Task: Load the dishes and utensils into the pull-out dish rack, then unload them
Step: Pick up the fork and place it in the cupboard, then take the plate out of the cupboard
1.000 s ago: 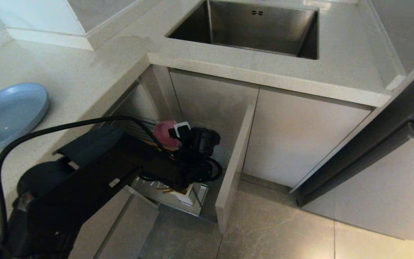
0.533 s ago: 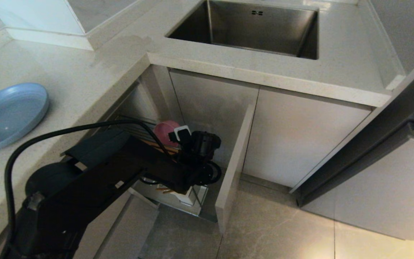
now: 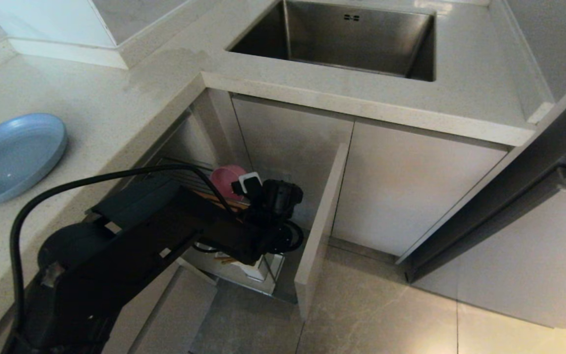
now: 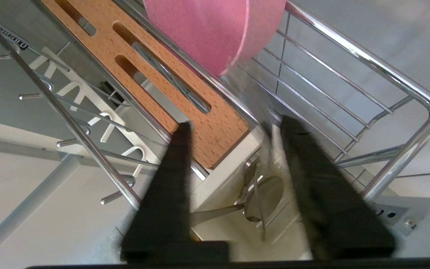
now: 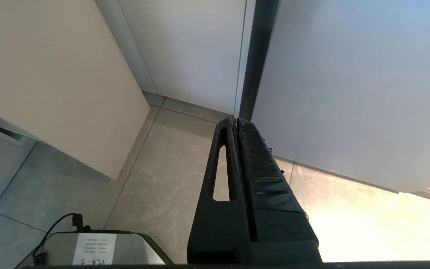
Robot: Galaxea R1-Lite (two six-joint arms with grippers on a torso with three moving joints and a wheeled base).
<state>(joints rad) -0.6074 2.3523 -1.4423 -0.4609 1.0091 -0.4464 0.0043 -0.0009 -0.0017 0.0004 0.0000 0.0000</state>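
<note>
Hovering over the white utensil box (image 4: pixel 218 179) at frame centre, left hand (image 4: pixel 233 129) has fingers apart, holding nothing; fork (image 4: pixel 215 213) & spoon (image 4: pixel 265 194) lie inside, prob. just dropped. Pink bowl (image 3: pixel 226 178) racked; blue plate (image 3: pixel 13 155) on tabletop (image 3: pixel 116 108), upper left. Right hand (image 5: pixel 235 121) parked, fingers together.

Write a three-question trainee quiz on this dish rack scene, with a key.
1. True or false: the blue plate sits in the dish rack.
2. What rests in the white utensil box below the left gripper? A) fork and spoon B) a cup C) nothing
3. Fill in: the pink bowl stands in the rack beside the slotted ____ strip.

Key: 1 false; it lies on the counter. 2 A. 3 wooden.
</note>
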